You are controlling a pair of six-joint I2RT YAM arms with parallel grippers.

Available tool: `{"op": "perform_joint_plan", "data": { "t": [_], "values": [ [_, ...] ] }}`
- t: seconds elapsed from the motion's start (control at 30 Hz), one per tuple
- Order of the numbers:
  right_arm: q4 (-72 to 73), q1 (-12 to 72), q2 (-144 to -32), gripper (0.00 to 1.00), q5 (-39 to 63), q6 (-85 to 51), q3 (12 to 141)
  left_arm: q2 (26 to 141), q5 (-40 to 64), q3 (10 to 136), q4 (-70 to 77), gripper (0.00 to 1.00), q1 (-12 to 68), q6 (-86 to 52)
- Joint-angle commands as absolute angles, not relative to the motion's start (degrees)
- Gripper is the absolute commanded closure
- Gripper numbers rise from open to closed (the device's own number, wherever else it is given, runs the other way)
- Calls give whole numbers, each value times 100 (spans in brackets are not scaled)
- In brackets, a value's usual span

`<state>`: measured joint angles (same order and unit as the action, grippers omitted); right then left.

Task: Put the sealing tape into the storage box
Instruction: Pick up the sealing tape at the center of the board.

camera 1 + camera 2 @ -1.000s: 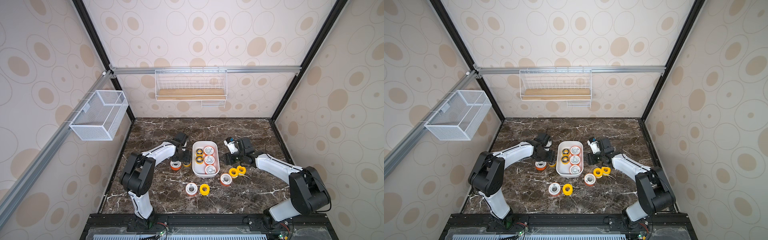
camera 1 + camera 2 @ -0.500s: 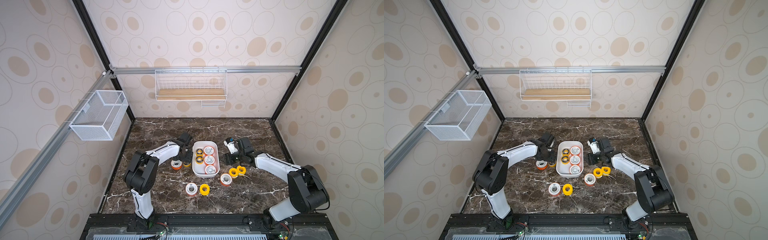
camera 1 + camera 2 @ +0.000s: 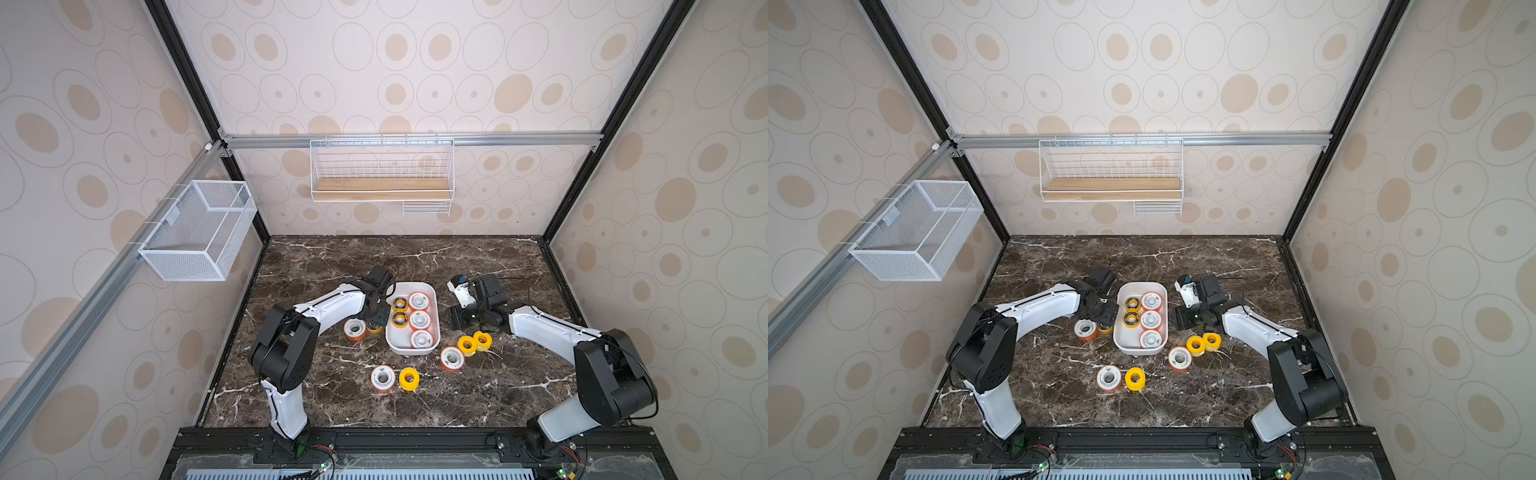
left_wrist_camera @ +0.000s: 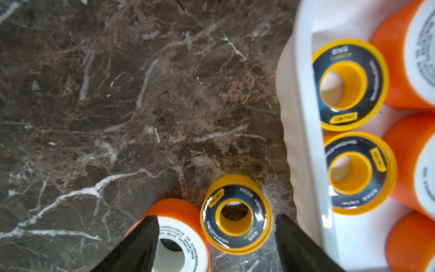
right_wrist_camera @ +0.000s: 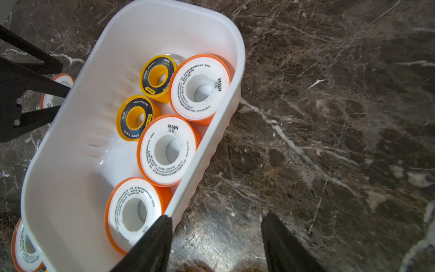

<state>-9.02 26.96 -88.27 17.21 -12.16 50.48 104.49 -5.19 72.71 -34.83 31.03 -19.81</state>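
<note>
The white storage box (image 3: 409, 287) (image 3: 1140, 287) lies mid-table and holds several sealing tape spools: three white-faced orange, two yellow with dark faces. My left gripper (image 4: 216, 216) (image 3: 376, 318) is open just left of the box. Its jaws straddle a yellow dark-faced spool (image 4: 236, 213) that sits on the marble. One finger (image 4: 141, 242) overlaps a white-orange spool (image 4: 179, 235). My right gripper (image 5: 216, 216) (image 3: 451, 318) is open over bare marble beside the box wall (image 5: 211, 146), holding nothing.
Loose spools lie right of the box: two yellow (image 3: 467, 345) (image 3: 482, 340) and a white-orange one (image 3: 452, 358). In front lie a white-orange spool (image 3: 382, 377) and a yellow one (image 3: 409, 378). A mesh basket (image 3: 195, 232) and a wire shelf (image 3: 381, 189) hang on the walls.
My left wrist has shifted right, closer to the box, and its jaws have spread a little. The right arm has barely moved.
</note>
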Motion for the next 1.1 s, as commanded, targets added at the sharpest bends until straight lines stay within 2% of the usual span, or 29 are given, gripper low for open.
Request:
{"op": "perform_joint_plan", "data": {
  "t": [0.0, 0.27, 0.73, 0.93, 1.07],
  "values": [
    [-1015, 2667, -8911, 34, 1683, -1206, 5168, 10528, -303, 7555, -3577, 19, 3138, -1739],
    [-1028, 2664, -8916, 33, 1660, -1213, 5173, 10856, 23, 7644, -3517, 17, 3139, -1585],
    [-1067, 2664, -8925, 33, 1652, -1203, 5193, 10986, -308, 7432, -3577, 17, 3138, -1634],
    [-1089, 2668, -8958, 33, 1644, -1199, 5207, 10960, -319, 7334, -3577, 21, 3138, -1726],
    [-1099, 2669, -8965, 33, 1626, -1204, 5204, 10962, -288, 7364, -3793, 27, 3142, -1777]
  ]
}}
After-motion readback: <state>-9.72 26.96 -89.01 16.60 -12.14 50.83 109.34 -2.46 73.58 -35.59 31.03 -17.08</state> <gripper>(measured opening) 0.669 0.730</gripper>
